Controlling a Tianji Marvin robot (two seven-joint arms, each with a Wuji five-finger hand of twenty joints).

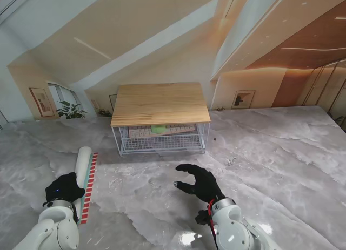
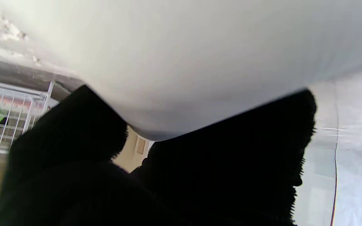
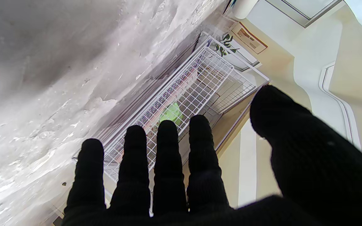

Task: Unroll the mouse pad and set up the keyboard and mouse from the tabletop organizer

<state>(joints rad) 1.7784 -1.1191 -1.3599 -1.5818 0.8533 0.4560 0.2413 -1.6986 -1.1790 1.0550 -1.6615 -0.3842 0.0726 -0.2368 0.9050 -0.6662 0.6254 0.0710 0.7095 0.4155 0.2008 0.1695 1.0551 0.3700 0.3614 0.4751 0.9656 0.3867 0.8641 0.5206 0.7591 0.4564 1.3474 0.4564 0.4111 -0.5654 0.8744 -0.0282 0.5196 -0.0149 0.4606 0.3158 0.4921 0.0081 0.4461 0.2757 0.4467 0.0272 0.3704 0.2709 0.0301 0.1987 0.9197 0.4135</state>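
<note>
Organizer [image 1: 160, 120]: one keyboard [image 1: 141, 132], one mouse [image 1: 158, 129]

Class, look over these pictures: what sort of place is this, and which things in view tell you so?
Probably a desk-like workspace in a staged indoor room: a marble-patterned table top, a wire organizer with a wooden top holding a keyboard, and a rolled mouse pad in the left hand.

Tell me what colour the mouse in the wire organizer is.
Bright green. The mouse lies on the keyboard in the organizer, clearest in the stand view.
</note>
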